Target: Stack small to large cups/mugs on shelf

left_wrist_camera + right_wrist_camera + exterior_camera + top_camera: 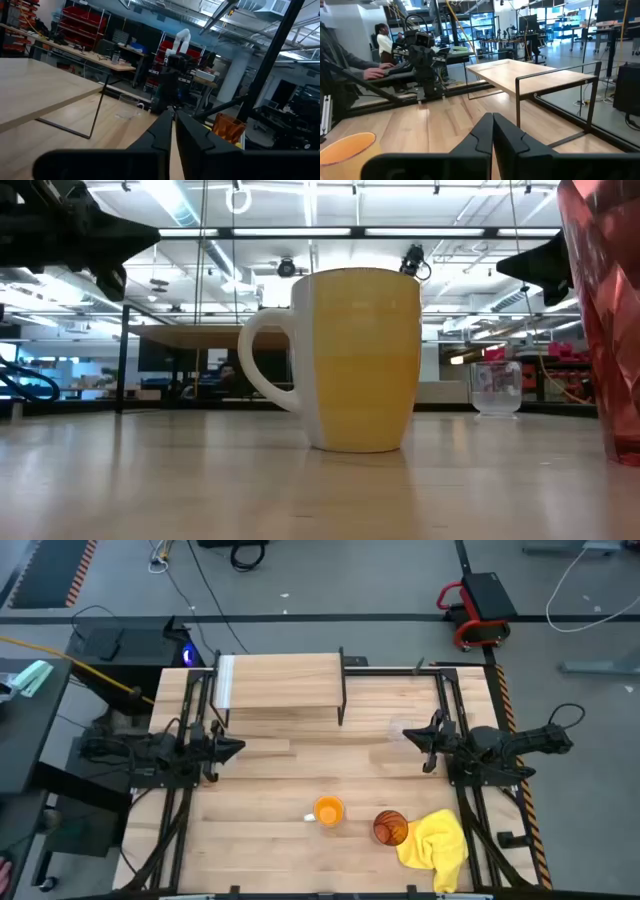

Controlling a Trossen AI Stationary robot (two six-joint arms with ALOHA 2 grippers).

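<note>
Wood planks make up the surface, with a workshop of racks and desks behind it and a person seated at a desk in the right wrist view. At the far edge stands the shelf, and its board carries nothing. By that showing the task has not begun: no cup is stacked and none is on the shelf.

All three vessels stand apart on the surface. Near the front edge, about the middle, sits the mug, upright with its pale handle pointing toward the left arm's side. Just to its right is the tumbler, touching or nearly touching a yellow cloth. Faint and clear, the glass cup stands farther back, near the right gripper and off the shelf's right front leg; the low view shows it upright behind the mug.

The left gripper hangs above the surface on the left, in front of the shelf, pointing toward the middle, jaws clenched together and holding nothing. Facing it from the right, the right gripper is likewise clenched and empty, its tips close beside the glass cup. Both arms lie low and level, in what reads as a waiting pose.

Left to do, judging from this: nest the cups by size and set them on the shelf.
</note>
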